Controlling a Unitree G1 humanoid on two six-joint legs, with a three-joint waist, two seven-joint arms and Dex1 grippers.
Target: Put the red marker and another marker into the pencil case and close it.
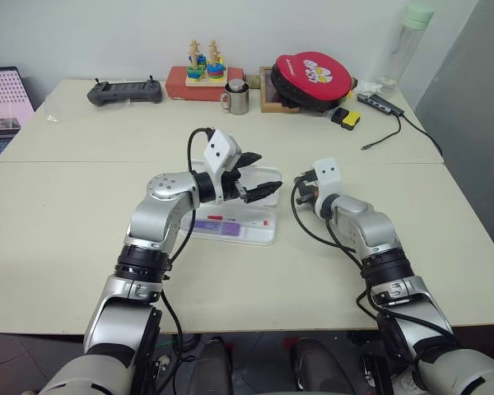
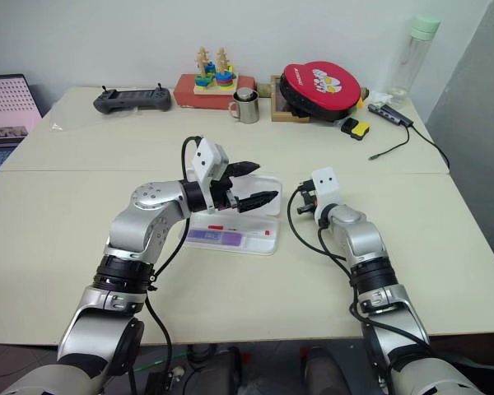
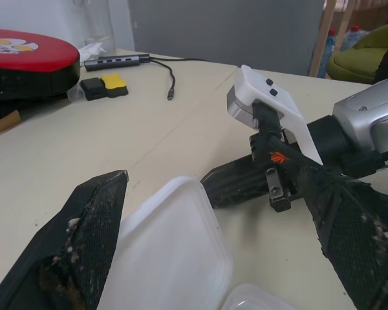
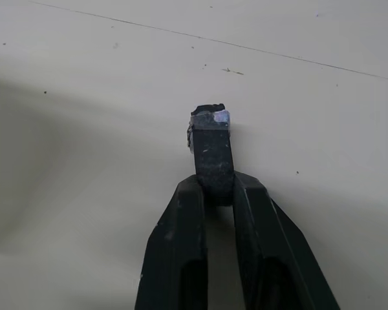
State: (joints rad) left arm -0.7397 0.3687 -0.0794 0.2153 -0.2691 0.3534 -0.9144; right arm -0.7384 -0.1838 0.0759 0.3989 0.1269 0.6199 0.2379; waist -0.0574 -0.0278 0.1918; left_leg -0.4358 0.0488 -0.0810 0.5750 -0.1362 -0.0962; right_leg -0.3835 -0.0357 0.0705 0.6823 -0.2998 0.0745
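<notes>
The left arm hides part of the open pencil case (image 1: 263, 239) mid-table. In its tray lie a purple highlighter (image 2: 207, 236) and the partly covered red marker (image 2: 216, 226). The left gripper (image 1: 262, 174) gapes over the white lid (image 3: 174, 245). At the case's 3 o'clock, the right gripper (image 4: 213, 187) pinches a small dark piece (image 4: 211, 145), which is hard to identify. A red pouch (image 1: 313, 74) sits at 1 o'clock on the cream table (image 1: 66, 214).

The white pencil case (image 1: 259, 230) lies open on the cream table (image 1: 58, 239), a purple marker (image 1: 207, 225) in its tray. The left gripper (image 1: 259, 175) hovers over its raised lid, fingers spread. The right gripper (image 1: 300, 183) sits just beside the case.
</notes>
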